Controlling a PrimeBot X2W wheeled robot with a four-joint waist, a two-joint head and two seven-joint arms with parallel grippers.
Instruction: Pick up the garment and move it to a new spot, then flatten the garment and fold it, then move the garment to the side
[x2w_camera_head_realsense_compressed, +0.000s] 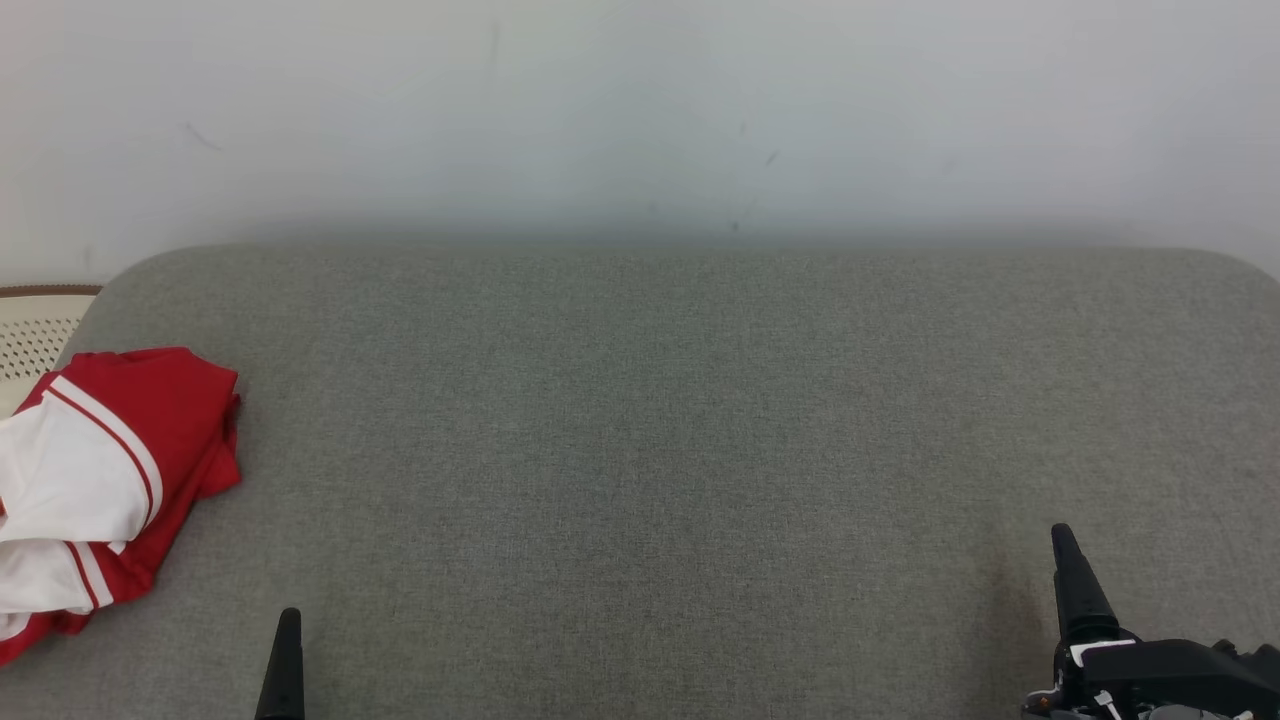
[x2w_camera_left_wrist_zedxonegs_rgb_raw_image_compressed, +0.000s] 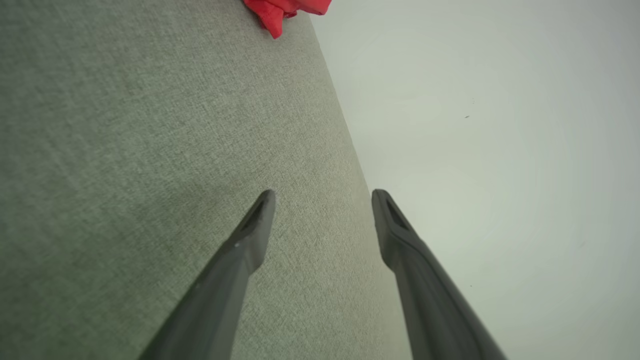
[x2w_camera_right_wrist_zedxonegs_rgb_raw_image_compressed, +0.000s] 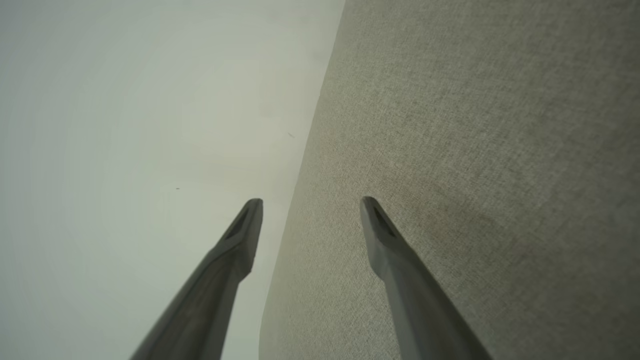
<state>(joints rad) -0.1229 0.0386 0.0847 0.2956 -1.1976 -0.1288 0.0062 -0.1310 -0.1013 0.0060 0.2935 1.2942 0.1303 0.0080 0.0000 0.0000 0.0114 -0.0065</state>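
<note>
No writing, label, brand, number or sign could be read in any view. The red and white garment (x2w_camera_head_realsense_compressed: 100, 470) bore only plain stripes on the side that showed, with no legible lettering on it.

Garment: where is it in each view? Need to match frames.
Head view: garment at the left edge, on the grey cushion.
Left wrist view: garment at the top edge, red tip.
Right wrist view: cushion right, wall left.
Shared landmark: the cushion's edge against the white wall.
</note>
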